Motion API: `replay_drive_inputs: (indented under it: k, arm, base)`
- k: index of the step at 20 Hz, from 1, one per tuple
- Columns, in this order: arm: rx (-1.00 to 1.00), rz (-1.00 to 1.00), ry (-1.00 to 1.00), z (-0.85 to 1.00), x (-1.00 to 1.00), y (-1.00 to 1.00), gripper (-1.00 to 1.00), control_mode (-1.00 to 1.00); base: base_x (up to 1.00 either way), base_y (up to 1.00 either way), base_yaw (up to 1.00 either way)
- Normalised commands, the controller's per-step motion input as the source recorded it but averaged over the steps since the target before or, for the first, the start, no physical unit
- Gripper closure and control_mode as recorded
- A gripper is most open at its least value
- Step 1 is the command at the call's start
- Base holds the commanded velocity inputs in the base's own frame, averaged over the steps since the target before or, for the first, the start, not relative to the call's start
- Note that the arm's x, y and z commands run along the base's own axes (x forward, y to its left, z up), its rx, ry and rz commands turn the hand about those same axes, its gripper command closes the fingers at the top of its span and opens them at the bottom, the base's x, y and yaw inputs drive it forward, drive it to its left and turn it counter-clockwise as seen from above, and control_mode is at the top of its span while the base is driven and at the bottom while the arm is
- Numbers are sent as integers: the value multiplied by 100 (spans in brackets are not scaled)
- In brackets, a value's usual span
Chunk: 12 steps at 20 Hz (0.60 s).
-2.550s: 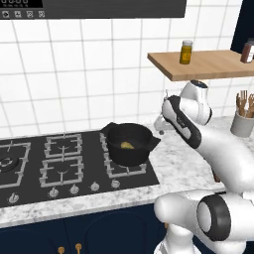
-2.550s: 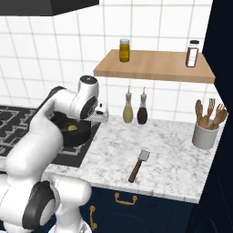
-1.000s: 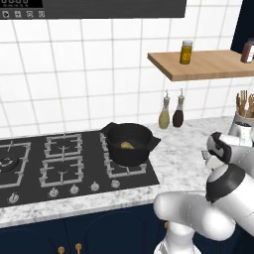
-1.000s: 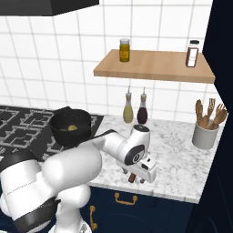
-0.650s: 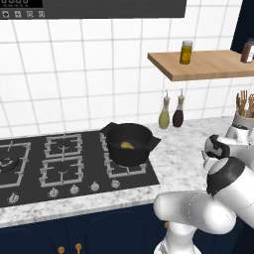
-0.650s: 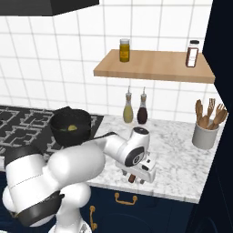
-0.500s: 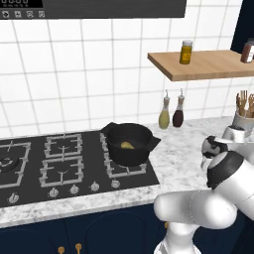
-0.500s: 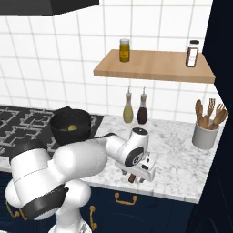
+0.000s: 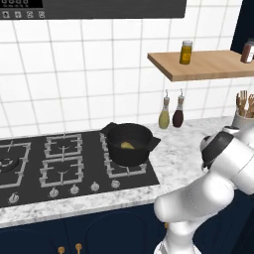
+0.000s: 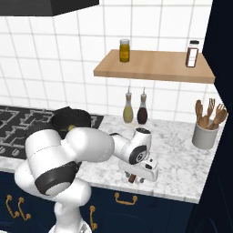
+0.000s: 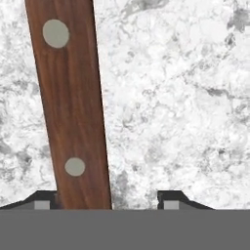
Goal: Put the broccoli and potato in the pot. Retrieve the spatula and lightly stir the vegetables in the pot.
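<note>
Gripper (image 11: 106, 201) low over marble counter (image 11: 185, 97), fingers spread wide — spatula (image 11: 71, 105) wooden handle against left finger, ungripped. Potato (image 9: 127, 145) in pot (image 9: 130, 145) on stove (image 9: 59, 163).

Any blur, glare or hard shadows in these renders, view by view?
Left base view: flat, even light, faint shadow under the pot. Right base view: soft overall, the arm blocks most of the spatula. Hand view: sharp wood grain on the handle, no glare on the counter.
</note>
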Motion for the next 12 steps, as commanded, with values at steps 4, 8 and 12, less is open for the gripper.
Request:
replay_drive_inputs:
  k: [4,8,12]
  arm:
    - [0,1,6,-50,-3,0,100,-100]
    - [1,1,0,-27,-27,0,100,-100]
    - [1,0,0,-1,-52,2,100,-100]
  base:
    - [0,0,0]
    - [0,0,0]
    - [0,0,0]
